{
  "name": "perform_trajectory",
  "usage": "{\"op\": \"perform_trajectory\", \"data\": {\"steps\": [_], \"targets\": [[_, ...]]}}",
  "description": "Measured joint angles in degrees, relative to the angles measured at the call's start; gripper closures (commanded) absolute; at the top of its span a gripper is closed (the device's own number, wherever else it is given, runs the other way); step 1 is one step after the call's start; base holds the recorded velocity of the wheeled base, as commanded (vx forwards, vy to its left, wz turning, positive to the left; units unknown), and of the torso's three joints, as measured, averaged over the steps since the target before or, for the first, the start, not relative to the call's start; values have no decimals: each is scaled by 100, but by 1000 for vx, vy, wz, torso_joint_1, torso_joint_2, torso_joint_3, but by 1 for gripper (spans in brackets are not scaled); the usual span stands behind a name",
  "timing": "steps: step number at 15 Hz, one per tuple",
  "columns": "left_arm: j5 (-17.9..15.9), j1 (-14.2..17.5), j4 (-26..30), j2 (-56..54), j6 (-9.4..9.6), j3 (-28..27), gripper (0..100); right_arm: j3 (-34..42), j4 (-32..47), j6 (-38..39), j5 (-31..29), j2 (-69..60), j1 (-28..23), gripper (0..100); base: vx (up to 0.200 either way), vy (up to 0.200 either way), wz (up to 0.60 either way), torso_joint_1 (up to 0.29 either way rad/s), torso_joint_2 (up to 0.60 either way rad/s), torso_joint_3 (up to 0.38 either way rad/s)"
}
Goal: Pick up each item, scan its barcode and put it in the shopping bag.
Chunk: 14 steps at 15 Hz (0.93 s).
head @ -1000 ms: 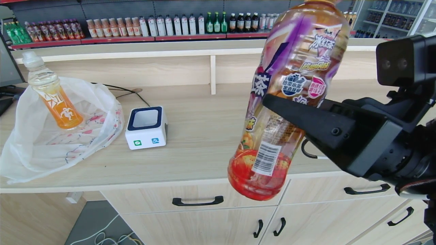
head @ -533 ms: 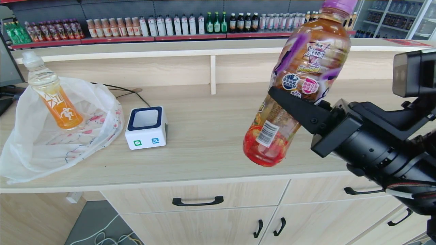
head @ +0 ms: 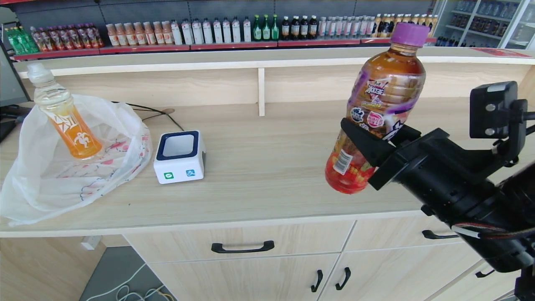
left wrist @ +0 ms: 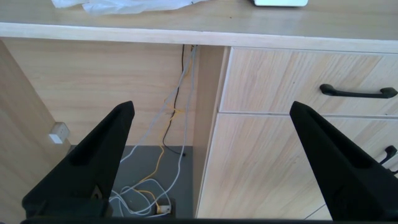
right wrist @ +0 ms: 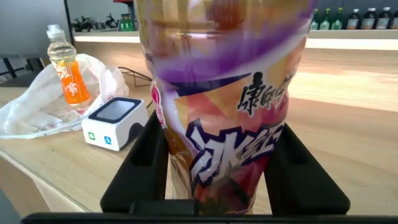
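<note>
My right gripper (head: 376, 136) is shut on a tea bottle (head: 388, 83) with a purple cap and a purple-and-orange label. It holds the bottle nearly upright above the right part of the wooden counter (head: 259, 179), with the barcode low on the side facing left. In the right wrist view the tea bottle (right wrist: 224, 93) stands between the two black fingers (right wrist: 140, 165). A white scanner (head: 179, 156) with a blue-rimmed window sits left of centre. At the far left the shopping bag (head: 46, 184) lies open with an orange drink bottle (head: 67, 121) standing in it. My left gripper (left wrist: 205, 168) is open below the counter's front edge.
Drawers with black handles (head: 242, 247) run under the counter. A raised wooden ledge (head: 259, 67) backs it, with shelves of bottles (head: 209, 31) beyond. A dark monitor (head: 8, 79) stands at the far left, and cables (head: 150, 110) trail behind the scanner.
My right gripper has carried the tea bottle away from the head camera and to the right, lower over the counter. The bottle now stands more upright with its cap in sight.
</note>
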Motion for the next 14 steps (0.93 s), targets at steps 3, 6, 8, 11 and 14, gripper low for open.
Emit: {"op": "perform_trajectory", "data": {"steps": [3,6,8,11,14], "targets": [[2,0,0,0,0,0,0,132,-50,-16,-216,2,-11,100,0,0,0,0,0,0],[0,0,-4,0,-6,0,0,105,-52,0,-229,9,-45,100,0,0,0,0,0,0],[2,0,-4,0,-6,0,0,85,-50,-11,-312,9,-48,100,0,0,0,0,0,0],[0,5,-4,0,-9,0,0,-67,-50,-111,-811,13,-45,100,0,0,0,0,0,0],[2,5,-2,0,-9,0,0,-128,-30,-412,-824,17,-30,100,0,0,0,0,0,0]]}}
